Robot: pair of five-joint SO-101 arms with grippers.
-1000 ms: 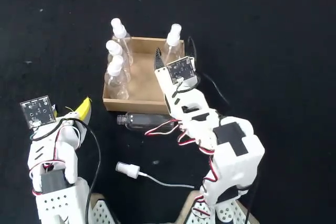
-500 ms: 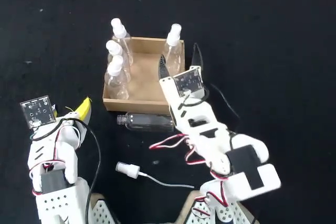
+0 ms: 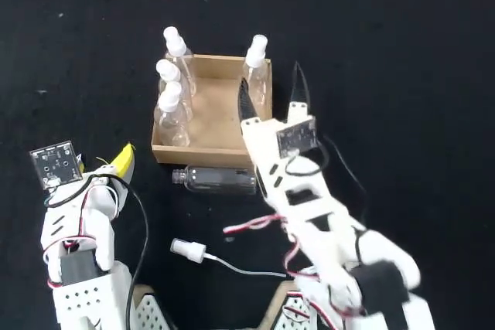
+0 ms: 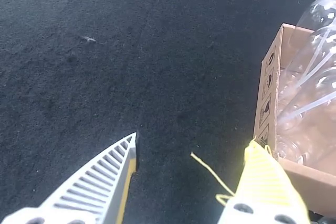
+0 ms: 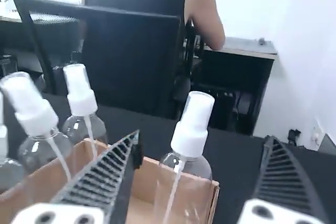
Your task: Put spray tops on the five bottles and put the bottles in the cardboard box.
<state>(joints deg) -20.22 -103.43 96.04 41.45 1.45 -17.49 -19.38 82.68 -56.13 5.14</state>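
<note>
right fingers (image 3: 244,104) gaping wide, gripping nothing, capped bottle (image 3: 256,67) standing just ahead in cardboard box (image 3: 203,155) | left fingers (image 3: 122,160) spread, empty | uncapped bottle (image 3: 216,179) lying behind right fingers, just outside box; spray top (image 3: 188,250) farther back | judging: pinching top's head, tube leading into neck

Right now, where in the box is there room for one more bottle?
In the cardboard box the middle of the floor is bare, between the three bottles along its left wall and the bottle in its far right corner. The left side is crowded, and the open right gripper hangs over the right edge.
</note>
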